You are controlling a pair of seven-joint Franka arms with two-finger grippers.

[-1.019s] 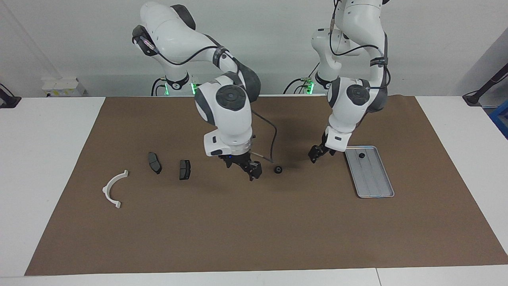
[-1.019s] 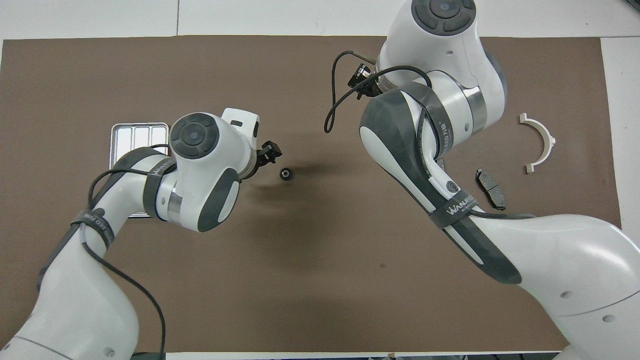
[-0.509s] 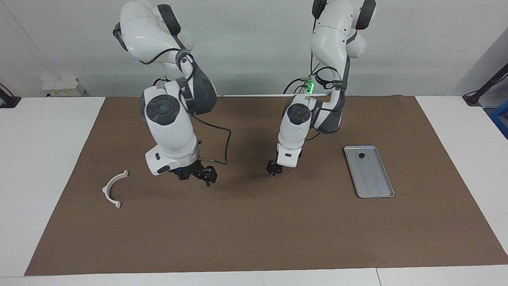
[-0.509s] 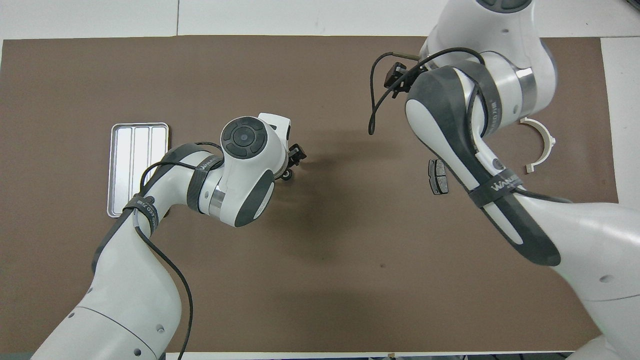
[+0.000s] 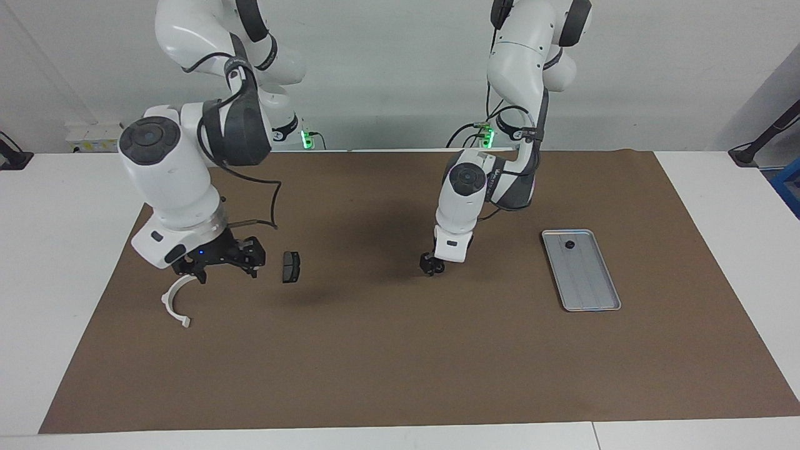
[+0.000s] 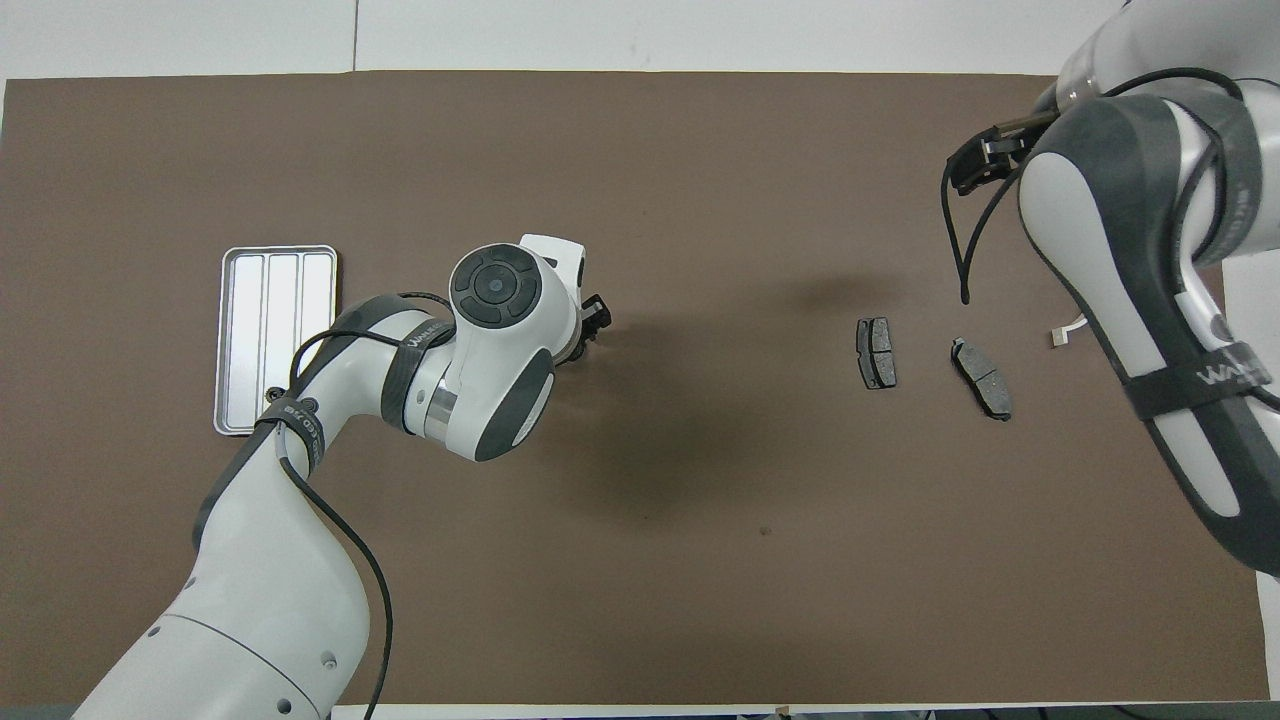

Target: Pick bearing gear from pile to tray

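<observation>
A black strap on each forearm is carrying writing, and "WA" on the right arm's strap is readable in the overhead view. The left arm is bending down from its base, and the left gripper (image 5: 432,265) is standing low on the brown mat (image 5: 400,350) near the middle of the desk (image 5: 75,206), pointing straight down. Its jaws are at the spot of a small black gear (image 5: 438,267); I cannot tell if they are clenched on it. The right arm is reaching out toward its own end of the desk, and the right gripper (image 5: 219,265) is hanging to one side of the white bracket (image 5: 175,301), with the jaws spread and released. One grey pad (image 5: 290,267) is lying just beside this gripper, and a second pad (image 6: 981,377) is showing only in the overhead view. The tray (image 5: 581,270) is lying toward the left arm's end, well apart from the left gripper, with one small black piece (image 5: 569,245) in its end nearer to the robots. A plain white wall is standing at the robots' backs.
</observation>
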